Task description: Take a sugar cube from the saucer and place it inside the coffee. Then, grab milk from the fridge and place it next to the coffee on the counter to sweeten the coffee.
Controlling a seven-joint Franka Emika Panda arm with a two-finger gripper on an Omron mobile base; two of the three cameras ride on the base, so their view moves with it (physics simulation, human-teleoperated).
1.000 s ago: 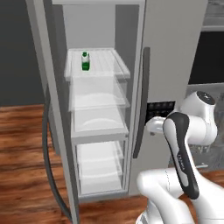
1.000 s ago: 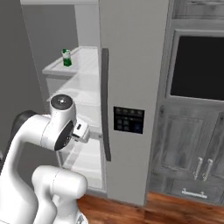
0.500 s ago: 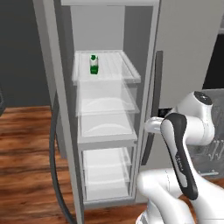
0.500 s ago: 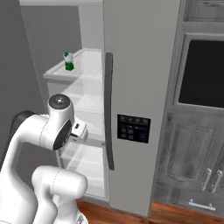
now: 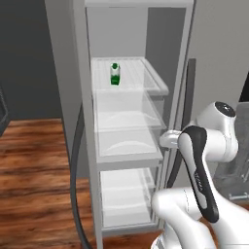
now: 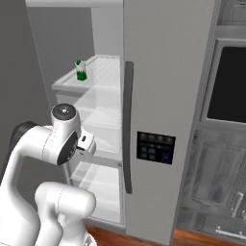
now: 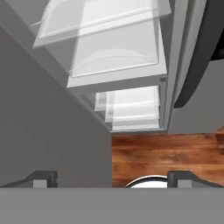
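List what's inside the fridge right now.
The fridge holds the milk on its top glass shelf. The lower shelves look bare; their back corners are hidden.

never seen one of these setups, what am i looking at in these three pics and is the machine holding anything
It's a rendered kitchen, not a photo. The white jointed thing is a robot arm on a base that can drive. Two pictures come from cameras on that base, behind the arm to its left and right. The third comes from a camera on the hand, looking along the gripper; the two dark stubs at its bottom are the finger tips.

The arm faces an open fridge with pale glass shelves. A small milk carton, white with green, stands on the top shelf. The fingers stand wide apart with nothing between them, so nothing is held. A wood floor lies below.
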